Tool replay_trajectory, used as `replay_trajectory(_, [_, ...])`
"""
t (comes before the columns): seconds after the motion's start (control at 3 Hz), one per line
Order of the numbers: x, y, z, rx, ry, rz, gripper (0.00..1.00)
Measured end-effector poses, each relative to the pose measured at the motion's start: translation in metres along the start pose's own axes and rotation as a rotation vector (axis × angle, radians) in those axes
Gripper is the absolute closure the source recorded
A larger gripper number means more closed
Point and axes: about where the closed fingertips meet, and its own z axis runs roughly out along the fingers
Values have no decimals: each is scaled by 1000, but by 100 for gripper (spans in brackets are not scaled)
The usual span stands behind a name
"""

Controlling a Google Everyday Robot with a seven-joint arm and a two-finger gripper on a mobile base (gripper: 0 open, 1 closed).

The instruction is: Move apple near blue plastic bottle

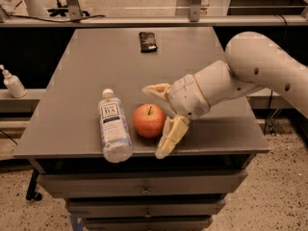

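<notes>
Beside the spread pincer point(155, 121), round red-orange stemmed apple point(148, 121)

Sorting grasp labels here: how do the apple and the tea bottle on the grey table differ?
The apple is round and red-orange; the bottle is long, clear and pale blue with a white cap. The apple sits stem up; the bottle lies on its side. The apple is between the fingers of the open gripper; the bottle lies outside them. Both rest close together near the front edge of the table.
</notes>
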Motion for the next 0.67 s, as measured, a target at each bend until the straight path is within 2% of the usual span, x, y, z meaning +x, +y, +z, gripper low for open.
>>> replay_trajectory(0.33, [2, -1, -6, 1, 14, 2, 0])
replay_trajectory(0.67, [14, -17, -30, 18, 35, 18, 0])
